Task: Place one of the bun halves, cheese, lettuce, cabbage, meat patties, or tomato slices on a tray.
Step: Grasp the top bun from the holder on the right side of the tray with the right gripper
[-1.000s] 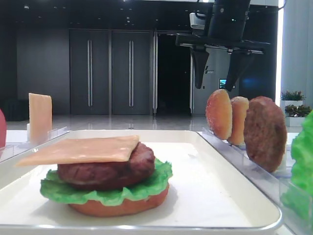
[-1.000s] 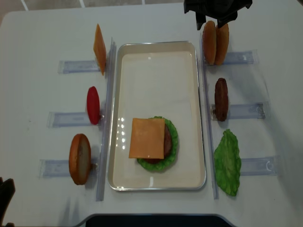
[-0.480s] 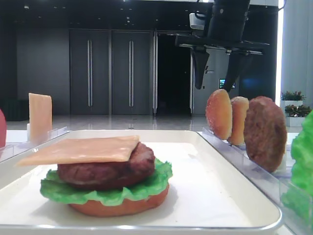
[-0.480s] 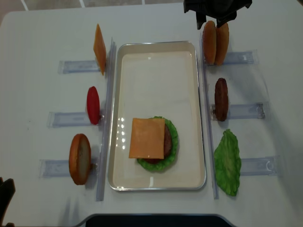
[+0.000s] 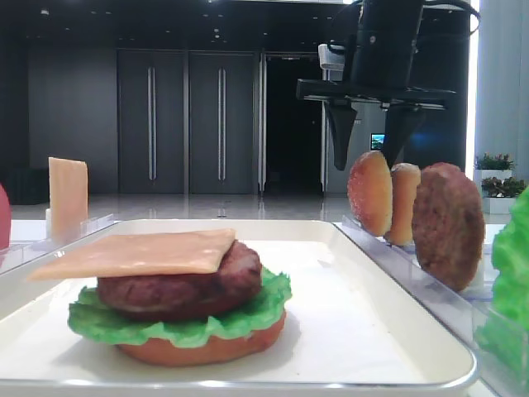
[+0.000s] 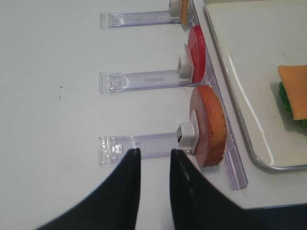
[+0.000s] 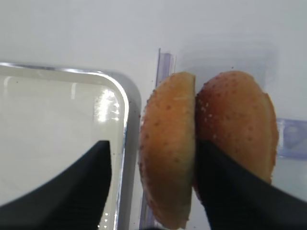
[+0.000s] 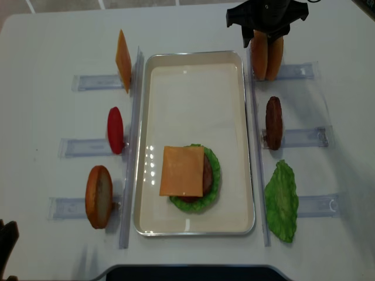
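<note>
straddling inner bun half (image 7: pixel 168 153) — r gripper (image 7: pixel 153 167) fingers wide, tray (image 7: pixel 125 108) rim adjacent

Right tool (image 7: pixel 151 187) hides the outer bun half's lower edge, apparently.

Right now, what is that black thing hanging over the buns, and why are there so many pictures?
That black thing is a robot's claw, the right end effector. Four cameras look at one table: one low beside the tray, one from above, and one on each robot arm. On the white tray sits a half-built burger with cheese on top. Clear racks beside it hold spare pieces standing up: three bun halves, a meat patty, lettuce, a red slice and more cheese. The claw's fingers straddle the nearer bun half, one on each side, but have not squeezed it yet. The left end effector holds nothing.
</note>
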### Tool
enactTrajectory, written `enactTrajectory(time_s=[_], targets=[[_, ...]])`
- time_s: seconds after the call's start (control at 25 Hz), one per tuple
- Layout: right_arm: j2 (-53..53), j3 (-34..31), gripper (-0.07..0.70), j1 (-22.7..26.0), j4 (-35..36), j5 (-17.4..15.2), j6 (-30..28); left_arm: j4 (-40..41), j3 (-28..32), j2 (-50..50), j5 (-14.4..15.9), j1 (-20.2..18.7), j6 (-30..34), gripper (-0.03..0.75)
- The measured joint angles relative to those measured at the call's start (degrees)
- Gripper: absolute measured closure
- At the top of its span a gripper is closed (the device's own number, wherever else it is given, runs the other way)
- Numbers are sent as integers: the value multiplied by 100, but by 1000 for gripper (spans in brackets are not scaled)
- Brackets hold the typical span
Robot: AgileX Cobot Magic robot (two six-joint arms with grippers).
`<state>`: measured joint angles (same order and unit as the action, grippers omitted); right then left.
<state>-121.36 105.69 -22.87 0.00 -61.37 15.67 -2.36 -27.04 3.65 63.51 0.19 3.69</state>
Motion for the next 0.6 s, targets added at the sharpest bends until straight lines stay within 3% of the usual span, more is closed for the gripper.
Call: enactTrajectory(time_s=[0.28,0.6], targets=[[-7,0,362,0,-56,-64,0,0,0,0,0,0,0,557],[-118,49,396,0,-37,-174,0,0,0,0,0,0,0,557]])
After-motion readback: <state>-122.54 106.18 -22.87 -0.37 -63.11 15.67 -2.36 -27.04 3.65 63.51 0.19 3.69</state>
